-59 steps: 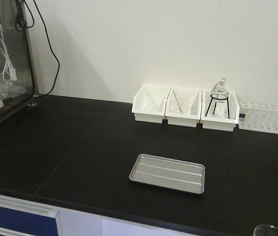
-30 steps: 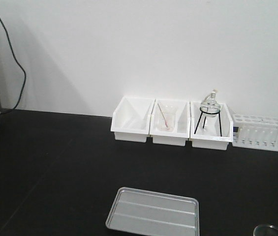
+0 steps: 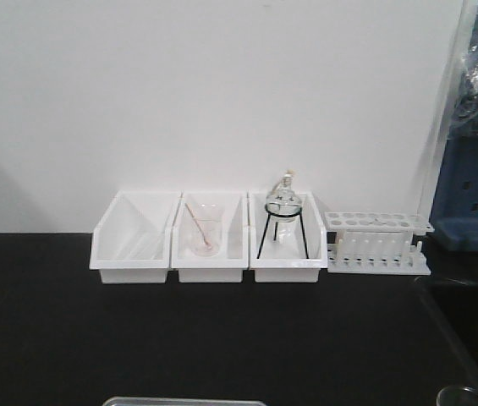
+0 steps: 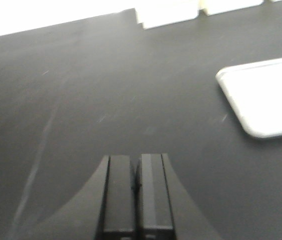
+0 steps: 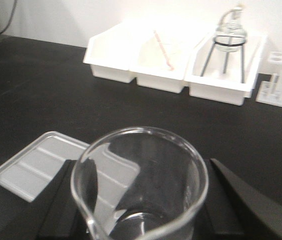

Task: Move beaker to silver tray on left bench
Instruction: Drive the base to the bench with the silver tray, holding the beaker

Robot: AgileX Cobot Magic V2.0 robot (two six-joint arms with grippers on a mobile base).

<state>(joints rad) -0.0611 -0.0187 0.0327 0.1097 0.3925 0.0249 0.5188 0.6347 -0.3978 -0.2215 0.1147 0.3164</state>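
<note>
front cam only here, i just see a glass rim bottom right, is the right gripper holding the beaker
Observer: Yes. In the right wrist view the beaker stands upright, held in the right gripper.
Operator: where's the tray from it
Observer: The silver tray lies on the bench, ahead and left of the beaker in that view.
Operator: left arm?
Observer: The left gripper is shut and empty, over the black bench.
</note>
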